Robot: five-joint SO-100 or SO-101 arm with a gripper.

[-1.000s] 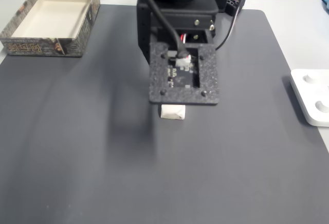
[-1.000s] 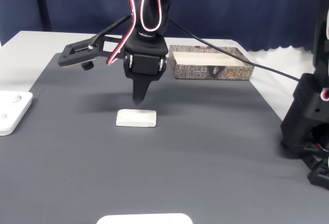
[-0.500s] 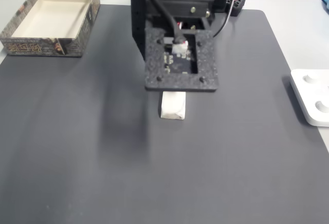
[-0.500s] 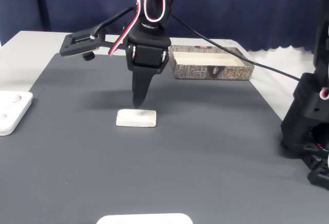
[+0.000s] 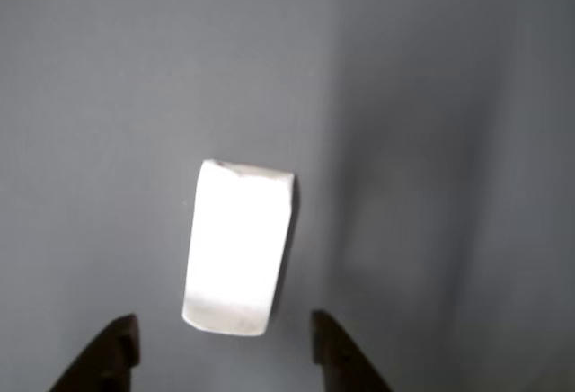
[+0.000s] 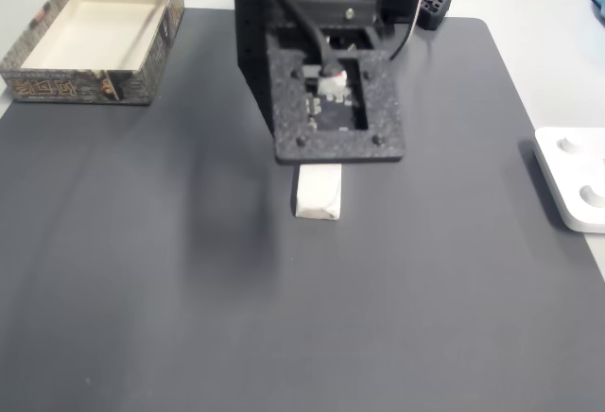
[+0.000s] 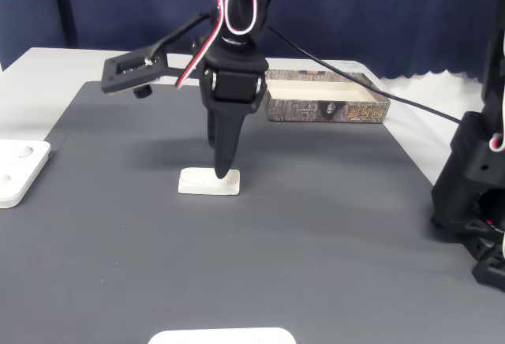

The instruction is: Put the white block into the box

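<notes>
The white block (image 5: pixel 238 246) lies flat on the dark grey mat, lengthwise away from the camera in the other view. My gripper (image 5: pixel 223 353) is open, its two dark fingertips (image 5: pixel 117 349) standing either side of the block's near end and wider than it. In a fixed view the gripper (image 7: pixel 224 174) points straight down over the right end of the block (image 7: pixel 202 181), close to or touching it. From above, the block (image 6: pixel 318 195) pokes out below the black camera plate (image 6: pixel 336 110). The box (image 6: pixel 76 86) sits at the mat's far left corner; it also stands behind the arm (image 7: pixel 325 110).
A white panel with round dimples (image 6: pixel 572 180) lies at the mat's right edge and appears at the left (image 7: pixel 17 172) in the side-on fixed view. A black stand with cables (image 7: pixel 473 202) rises at the right. A white object (image 7: pixel 221 336) lies at the near edge.
The gripper has opened, and its height has stayed about the same. The block has not moved.
</notes>
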